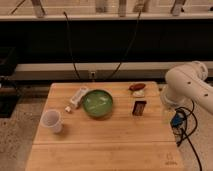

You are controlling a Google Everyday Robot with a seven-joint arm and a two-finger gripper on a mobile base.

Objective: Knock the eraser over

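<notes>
Eraser (139, 107) stands upright on worktop (105, 145), near but apart from the hand (167, 114), between it and green bowl (98, 103). Hand's grip state: cannot tell.

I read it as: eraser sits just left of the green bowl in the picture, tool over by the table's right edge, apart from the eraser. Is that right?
Not quite. The camera view shows the eraser to the right of the green bowl in the picture, not left. The rest holds: the tool is by the table's right edge, apart from the eraser.
</notes>
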